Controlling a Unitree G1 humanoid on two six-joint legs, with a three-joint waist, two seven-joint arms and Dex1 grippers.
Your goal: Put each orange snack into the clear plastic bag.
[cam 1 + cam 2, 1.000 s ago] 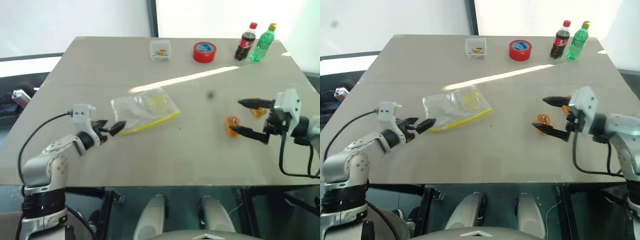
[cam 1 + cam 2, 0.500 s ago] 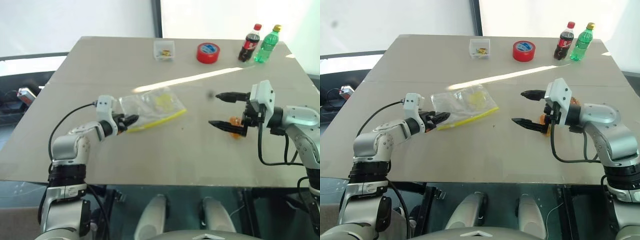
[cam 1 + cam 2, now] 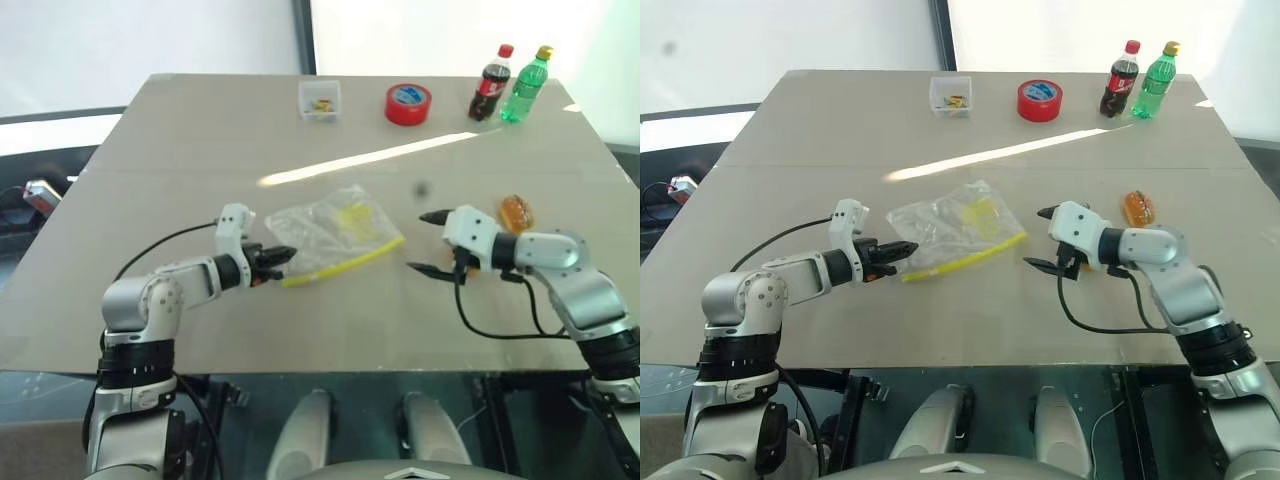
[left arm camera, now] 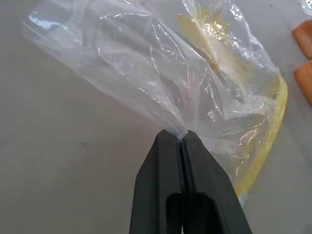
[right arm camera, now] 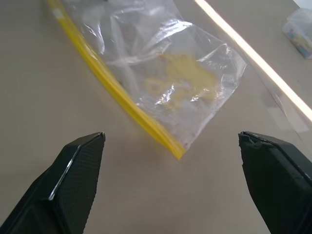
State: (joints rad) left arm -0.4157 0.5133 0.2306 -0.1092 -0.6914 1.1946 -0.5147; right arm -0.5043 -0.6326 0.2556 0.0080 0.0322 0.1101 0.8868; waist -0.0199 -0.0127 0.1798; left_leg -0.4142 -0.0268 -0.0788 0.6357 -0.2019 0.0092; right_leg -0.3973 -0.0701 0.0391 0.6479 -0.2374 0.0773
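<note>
Two orange snacks (image 3: pixel 516 212) lie outside the clear plastic bag (image 3: pixel 335 230) on the table (image 3: pixel 200 130) in the eye views, one behind the right gripper (image 3: pixel 1047 238). Left wrist view: left gripper (image 4: pixel 184 142) jaws pinch the bag's film. Right wrist view: jaws gape, empty, facing the bag. Nothing bagged.

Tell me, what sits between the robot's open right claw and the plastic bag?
Nothing: bare table separates the right gripper from the clear plastic bag, as the right wrist view shows.
</note>
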